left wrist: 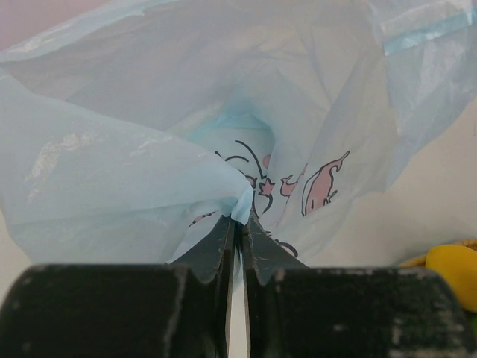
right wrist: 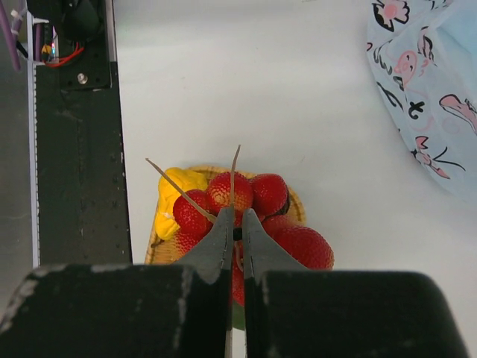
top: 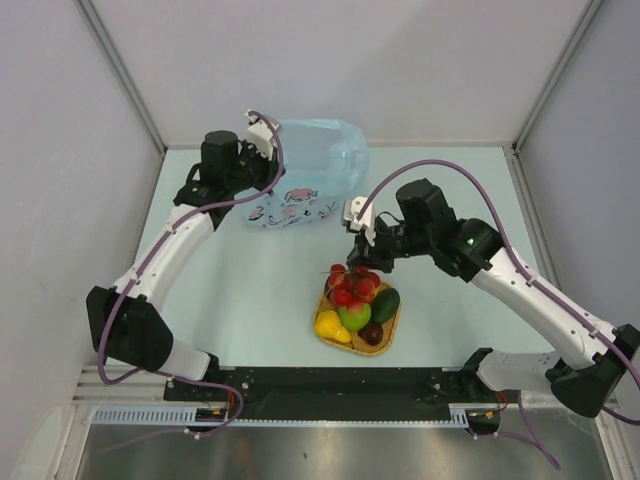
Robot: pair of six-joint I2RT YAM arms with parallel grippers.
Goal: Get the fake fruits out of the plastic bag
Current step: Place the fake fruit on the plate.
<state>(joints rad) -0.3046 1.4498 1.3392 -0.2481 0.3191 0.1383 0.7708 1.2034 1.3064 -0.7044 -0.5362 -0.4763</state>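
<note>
Blue bag fold pinched in left gripper; right gripper clamps the berries' stem over the tray.

Pale blue bag sits at the back of the table, puffed up, print along its lower front. Left gripper is right up against the bag's upper left edge. Woven tray is nearer the front, well apart from the bag, loaded with berries, a green apple, an avocado, a plum and something yellow. Right gripper hangs just over the berries, pointing down at them; can't make out the jaws from up here.
</note>
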